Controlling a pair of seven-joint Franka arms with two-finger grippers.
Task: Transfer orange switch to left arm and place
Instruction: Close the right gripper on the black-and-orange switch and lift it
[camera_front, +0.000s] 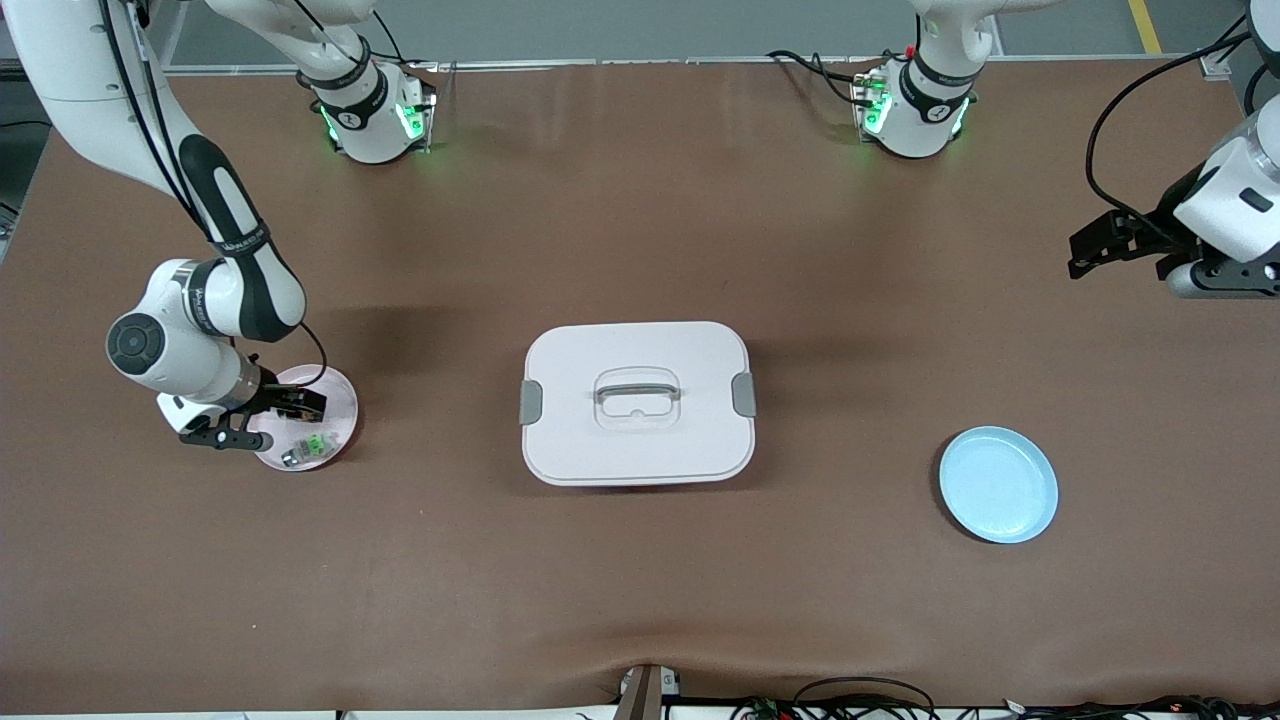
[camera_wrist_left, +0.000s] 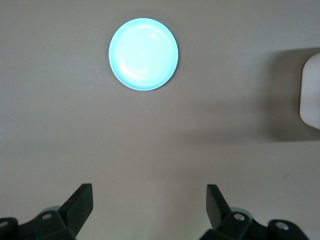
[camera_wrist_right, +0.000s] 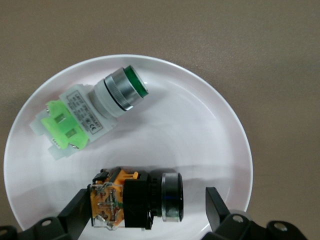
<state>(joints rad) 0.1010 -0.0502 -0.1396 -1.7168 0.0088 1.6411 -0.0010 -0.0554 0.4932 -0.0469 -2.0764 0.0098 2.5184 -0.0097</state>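
The orange switch (camera_wrist_right: 135, 199) lay on its side on the pink plate (camera_front: 340, 392) at the right arm's end of the table (camera_front: 640, 600), just beside the green and silver switch (camera_wrist_right: 90, 112) that shared the plate. It looked small, rigid and light, a hard plastic body with an orange terminal block at one end and a dark round cap at the other; the cap would likely roll or slip between flat fingers, so the squarer black and orange body seemed the safer place to pinch. The right tool (camera_wrist_right: 145, 210) hung low over the plate with its fingers spread wide, straddling the switch without visibly touching it. The green switch sat close enough that a careless approach might nudge it. The box (camera_front: 637, 402) stood at the middle of the table, between the pink plate and the blue plate (camera_front: 998, 484) toward the left arm's end, so any direct carry would have to rise over it or pass around it. The left tool (camera_wrist_left: 147, 202) waited in the air above the table near the blue plate, its fingers spread and holding nothing.
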